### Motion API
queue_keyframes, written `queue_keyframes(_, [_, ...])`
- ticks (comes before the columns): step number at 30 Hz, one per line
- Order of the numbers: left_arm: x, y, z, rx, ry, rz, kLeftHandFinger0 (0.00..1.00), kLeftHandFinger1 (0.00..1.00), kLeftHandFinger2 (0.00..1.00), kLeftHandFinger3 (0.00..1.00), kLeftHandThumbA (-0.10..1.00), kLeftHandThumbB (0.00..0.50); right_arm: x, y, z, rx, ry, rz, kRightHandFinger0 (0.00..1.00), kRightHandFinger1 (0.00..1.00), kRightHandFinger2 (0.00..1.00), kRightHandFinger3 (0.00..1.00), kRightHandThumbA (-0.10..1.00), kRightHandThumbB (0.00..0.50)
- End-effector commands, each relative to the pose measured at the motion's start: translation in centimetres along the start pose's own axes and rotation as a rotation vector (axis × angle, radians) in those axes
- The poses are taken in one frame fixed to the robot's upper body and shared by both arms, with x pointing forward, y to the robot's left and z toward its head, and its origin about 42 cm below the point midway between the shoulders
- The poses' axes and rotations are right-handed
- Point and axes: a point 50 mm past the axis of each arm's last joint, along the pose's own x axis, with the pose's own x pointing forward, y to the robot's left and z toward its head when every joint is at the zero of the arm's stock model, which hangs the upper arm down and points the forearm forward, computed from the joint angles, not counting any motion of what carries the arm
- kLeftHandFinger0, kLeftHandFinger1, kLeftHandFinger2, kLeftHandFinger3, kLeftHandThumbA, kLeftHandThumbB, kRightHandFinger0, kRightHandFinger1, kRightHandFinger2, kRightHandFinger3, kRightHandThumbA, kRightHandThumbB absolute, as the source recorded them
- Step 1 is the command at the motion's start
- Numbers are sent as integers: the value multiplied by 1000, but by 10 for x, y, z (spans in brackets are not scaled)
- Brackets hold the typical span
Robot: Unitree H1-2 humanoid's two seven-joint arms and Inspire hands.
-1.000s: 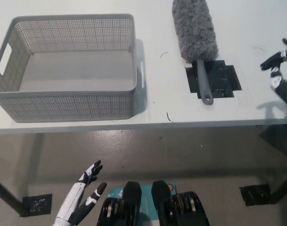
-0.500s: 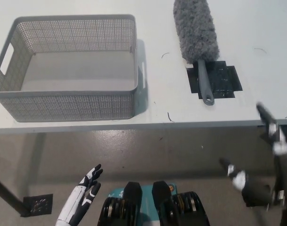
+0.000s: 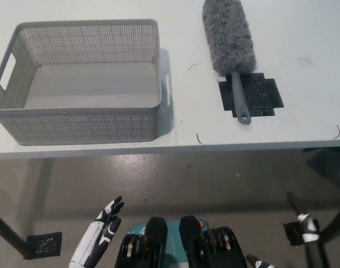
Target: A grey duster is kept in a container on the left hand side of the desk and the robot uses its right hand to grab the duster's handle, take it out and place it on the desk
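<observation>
The white bench (image 3: 303,33) carried everything that mattered. On its left side stood the grey perforated container (image 3: 75,125), upright, with a cut-out grip in each end wall and nothing inside it, so the taking-out seemed done. Just to its right, apart from it, the grey duster (image 3: 228,36) lay flat on the bench, its fluffy head pointing toward the far edge and its handle (image 3: 239,100) toward the robot. That was probably the way a hold on the handle from the near side would leave it. The handle rested across a black patch (image 3: 264,92) stuck flat on the bench, which looked like a mark for where the duster should be set down, and if so the placing looked complete. Below the near edge, over the floor (image 3: 214,178), the white left hand (image 3: 103,231) hung idle at the lower left, empty with its fingers spread, having no part in this task. The black right hand (image 3: 305,231) showed only partly at the bottom right, low and well away from the duster, and whether it was spread or closed could not be told. No brand, label or writing could be read on anything; a few dark curls (image 3: 200,138) on the bench were stray marks, not letters.
</observation>
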Motion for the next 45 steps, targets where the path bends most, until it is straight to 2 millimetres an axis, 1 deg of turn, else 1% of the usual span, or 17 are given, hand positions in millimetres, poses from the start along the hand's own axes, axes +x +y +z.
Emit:
queue_keyframes(1, [13, 6, 18, 7, -142, 49, 1000, 1000, 1000, 1000, 1000, 113, 10, 6, -30, 143, -32, 24, 1000, 1000, 1000, 1000, 1000, 368])
queue_keyframes(4, [13, 6, 18, 11, -141, 60, 1000, 1000, 1000, 1000, 1000, 108, 21, 6, -47, 203, 20, 39, 1000, 1000, 1000, 1000, 1000, 348])
queue_keyframes(5, [12, 7, 18, 17, -141, 68, 1000, 1000, 1000, 1000, 1000, 103, 25, 6, -51, 228, 31, 49, 1000, 1000, 1000, 1000, 1000, 325])
queue_keyframes(6, [12, 7, 19, 17, -139, 73, 1000, 1000, 1000, 1000, 1000, 97, 30, 5, -56, 250, 40, 63, 1000, 1000, 1000, 1000, 1000, 282])
queue_keyframes(8, [13, 5, 19, 12, -142, 74, 1000, 1000, 1000, 1000, 1000, 96, 35, 3, -60, 267, 45, 74, 1000, 1000, 1000, 1000, 1000, 257])
queue_keyframes(12, [11, 1, 19, 1, -133, 83, 1000, 1000, 1000, 1000, 1000, 113, 55, -2, -63, 264, 43, 81, 1000, 1000, 1000, 1000, 1000, 320])
queue_keyframes(15, [7, 1, 17, -3, -130, 90, 1000, 1000, 1000, 1000, 1000, 114, 61, 0, -62, 267, 44, 91, 1000, 1000, 1000, 1000, 1000, 318])
queue_keyframes(17, [7, 2, 18, -2, -133, 98, 1000, 1000, 1000, 1000, 1000, 97, 64, 4, -61, 259, 44, 106, 1000, 1000, 1000, 1000, 1000, 316])
queue_keyframes(18, [7, 2, 18, -4, -133, 98, 1000, 1000, 1000, 1000, 1000, 92, 63, 4, -62, 254, 43, 111, 1000, 1000, 1000, 1000, 1000, 307])
queue_keyframes(21, [8, 2, 17, -2, -125, 100, 1000, 1000, 1000, 1000, 1000, 99, 60, 5, -63, 248, 55, 120, 1000, 1000, 1000, 1000, 1000, 341])
queue_keyframes(23, [8, 2, 16, 3, -125, 100, 1000, 1000, 1000, 1000, 1000, 106, 59, 5, -63, 250, 60, 119, 1000, 1000, 1000, 1000, 1000, 334])
queue_keyframes(28, [4, 3, 15, 14, -114, 100, 1000, 1000, 1000, 1000, 1000, 68, 57, 9, -65, 263, 65, 130, 1000, 1000, 1000, 1000, 1000, 335])
queue_keyframes(34, [2, 5, 13, 11, -95, 109, 1000, 1000, 1000, 1000, 1000, 77, 60, 11, -66, 251, 73, 138, 1000, 1000, 1000, 1000, 1000, 366])
queue_keyframes(35, [2, 5, 14, 14, -97, 109, 1000, 1000, 1000, 1000, 1000, 69, 60, 10, -66, 248, 76, 137, 1000, 1000, 1000, 1000, 1000, 374])
queue_keyframes(39, [-2, 4, 12, 27, -92, 109, 1000, 1000, 1000, 1000, 1000, 55, 57, 12, -67, 249, 77, 141, 1000, 1000, 1000, 1000, 1000, 358])
queue_keyframes(42, [-6, 3, 11, 26, -82, 110, 1000, 1000, 1000, 1000, 1000, 57, 54, 12, -68, 242, 89, 150, 1000, 1000, 1000, 1000, 1000, 371])
queue_keyframes(45, [-6, 3, 11, 22, -87, 110, 1000, 1000, 1000, 1000, 1000, 41, 54, 12, -68, 239, 85, 154, 1000, 1000, 1000, 1000, 1000, 347])
